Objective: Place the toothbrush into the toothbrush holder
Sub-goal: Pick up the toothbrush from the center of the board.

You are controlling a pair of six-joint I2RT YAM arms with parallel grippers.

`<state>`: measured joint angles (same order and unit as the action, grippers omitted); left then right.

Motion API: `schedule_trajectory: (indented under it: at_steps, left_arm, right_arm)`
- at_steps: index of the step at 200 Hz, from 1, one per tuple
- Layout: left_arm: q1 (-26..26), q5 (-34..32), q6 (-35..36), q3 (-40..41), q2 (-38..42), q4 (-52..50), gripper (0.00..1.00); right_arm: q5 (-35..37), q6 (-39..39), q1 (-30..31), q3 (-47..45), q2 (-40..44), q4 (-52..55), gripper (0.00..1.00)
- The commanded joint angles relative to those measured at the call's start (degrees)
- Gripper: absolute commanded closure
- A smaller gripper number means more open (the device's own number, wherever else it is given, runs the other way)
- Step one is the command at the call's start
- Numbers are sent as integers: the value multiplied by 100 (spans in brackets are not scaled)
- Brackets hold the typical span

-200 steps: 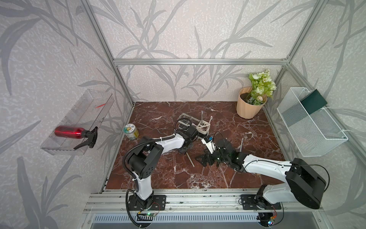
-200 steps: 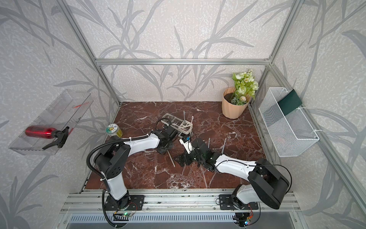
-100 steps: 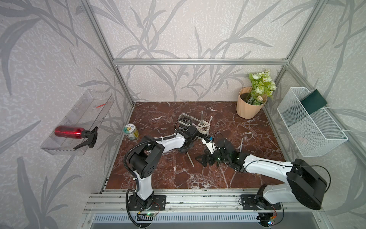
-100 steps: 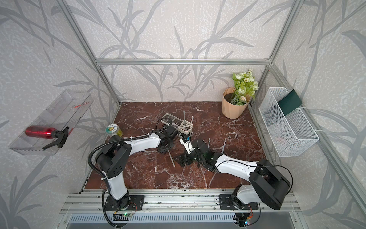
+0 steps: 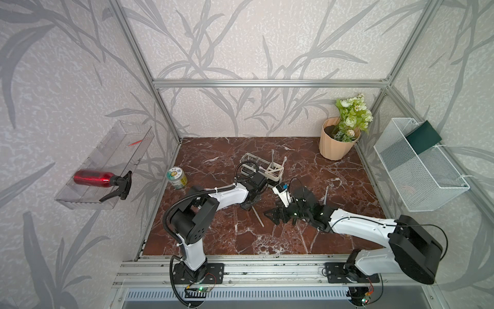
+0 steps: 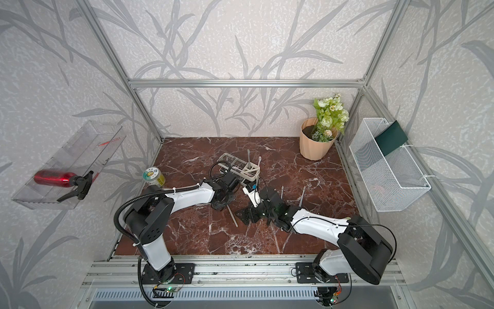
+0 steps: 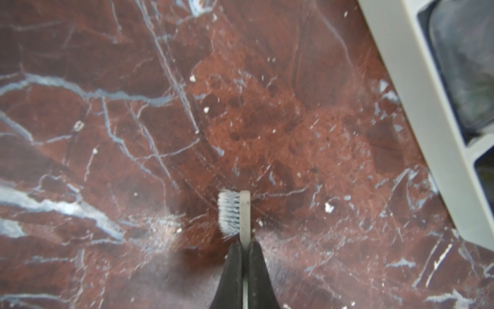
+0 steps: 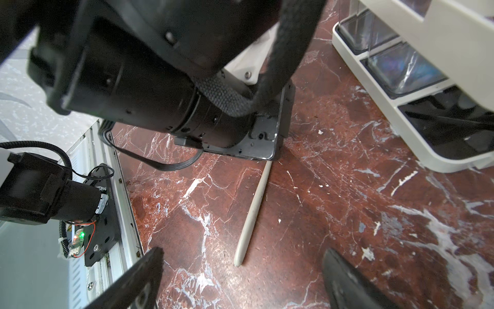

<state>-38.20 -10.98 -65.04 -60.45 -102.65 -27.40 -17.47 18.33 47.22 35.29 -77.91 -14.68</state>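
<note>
A cream toothbrush point(image 7: 244, 214) with white bristles lies on the marble floor, and my left gripper point(image 7: 244, 244) is shut on its neck just behind the head. Its handle point(image 5: 258, 217) runs out from under the left gripper point(image 5: 250, 205) toward the front, also showing as the toothbrush point(image 8: 252, 211) in the right wrist view. The toothbrush holder point(image 5: 263, 163), a cream frame with clear cups, stands just behind the left wrist, with two brushes upright in its slotted end. My right gripper point(image 8: 242, 252) stands open low over the floor, its fingers either side of the handle's tip without touching it.
Another toothbrush point(image 5: 325, 193) lies on the floor to the right of the right wrist. A peach flower pot point(image 5: 335, 147) stands at the back right, a white mesh basket point(image 5: 419, 167) hangs on the right wall, and a can point(image 5: 176, 178) sits at the left edge.
The left gripper's jaws have closed onto the toothbrush's neck. Neither arm has visibly shifted, and the right gripper stays open.
</note>
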Motion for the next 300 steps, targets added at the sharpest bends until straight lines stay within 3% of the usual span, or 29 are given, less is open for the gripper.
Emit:
schedule_trajectory:
  at_steps: [1,110,177,198,268,300]
  left_arm:
    - [-31,28,87,147,271,-464,100]
    - [-95,-125,70,121,873,-444,100]
    - [-104,-126,-19,147,1371,-355,100]
    - [-109,-112,-33,165,1507,-320,100]
    - [-129,-72,-105,204,1520,-268,100]
    - [-136,-83,-115,191,1530,-268,100]
  right_arm:
    - [2,-63,30,51,-28,79,8]
    - [-523,5,177,468,-878,172,8]
    - [-668,17,340,890,-1487,501,17]
    - [-705,17,347,940,-1558,528,23]
    - [-845,31,375,1032,-1639,597,59]
    - [-897,40,369,1092,-1718,648,68]
